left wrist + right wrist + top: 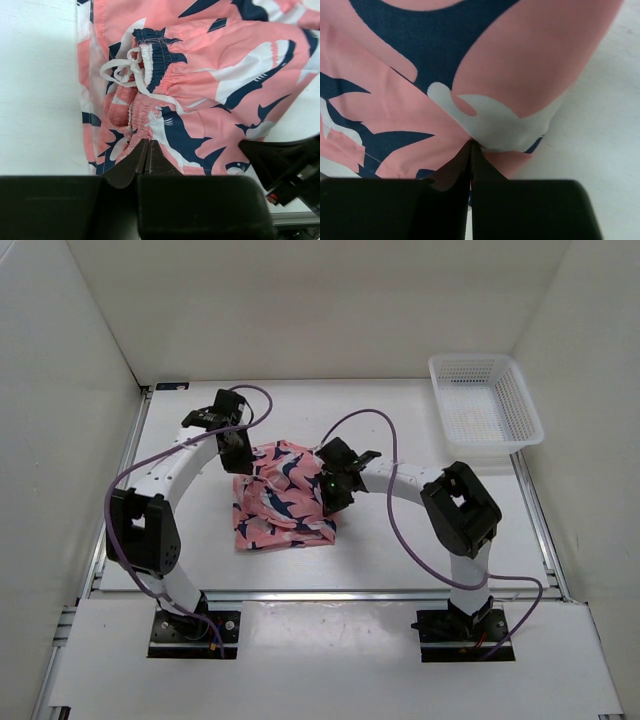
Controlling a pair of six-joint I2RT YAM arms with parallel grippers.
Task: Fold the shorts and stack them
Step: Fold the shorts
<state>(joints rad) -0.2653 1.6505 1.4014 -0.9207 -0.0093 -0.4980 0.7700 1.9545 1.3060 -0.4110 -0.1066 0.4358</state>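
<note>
The shorts (280, 510) lie in a crumpled bundle on the white desk (400, 550), a little toward 9 o'clock of its centre. As far as the rumpling lets me tell, the bundle's long axis runs roughly from 12 to 6 o'clock, leaning slightly toward 1 and 7.

The left gripper (240, 458) sits at the bundle's 11 o'clock corner. In its wrist view its fingers are pressed together well above the pink fabric, just below the gathered waistband (155, 65) and the knotted white drawstring (122, 72), so the waist end lies at that corner. The right gripper (330, 495) is at the bundle's 3 o'clock edge, its fingers pinching a fold of the cloth at a rounded outer edge, with bare desk just beyond it.

Bare desk stretches from the shorts toward 6 o'clock as far as the metal rail (330, 594) along the near edge, and there is another bare strip toward 12 o'clock up to the back wall (330, 320). Toward 9 o'clock the left arm curves close along the desk's side edge, leaving little room there. The white mesh basket (520, 390) stands at 2 o'clock in the far corner, well apart from the shorts.
</note>
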